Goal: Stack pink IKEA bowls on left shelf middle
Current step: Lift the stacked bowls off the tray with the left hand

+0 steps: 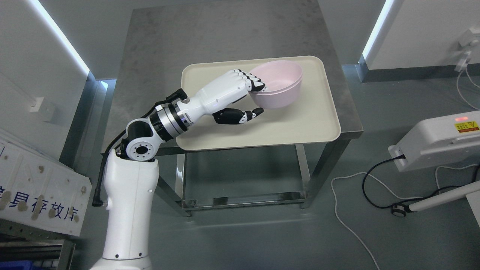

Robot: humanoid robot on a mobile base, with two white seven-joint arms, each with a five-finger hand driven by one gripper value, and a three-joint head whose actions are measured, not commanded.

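Left arm: it rose from the lower left of the head view, white, bent at a joint near the bench's front left corner, and reached up and to the right across the tray.
Left hand (240, 95): it gripped the bowls at their near left rim, with the fingers (252, 80) curled over the rim and the black-tipped thumb (250, 114) stretched out below, beside the lower wall.
Bowls (279, 84): two pink ones sat nested, one inside the other, in the tray's far right part; whether they rested flat or were lifted a little could not be told.
Tray (300, 123): cream, with rounded corners, it lay on the bench's front half and overhung the front edge slightly.
Bench (225, 37): grey steel top on metal legs, bare behind the tray.
Right hand: not seen.
Floor: a white cable (348, 225) and a black cable (375, 180) trailed to the right of the bench, near a white device (435, 144) with a yellow label.
Sign (37, 191): a white board with printed characters leaned at the lower left.
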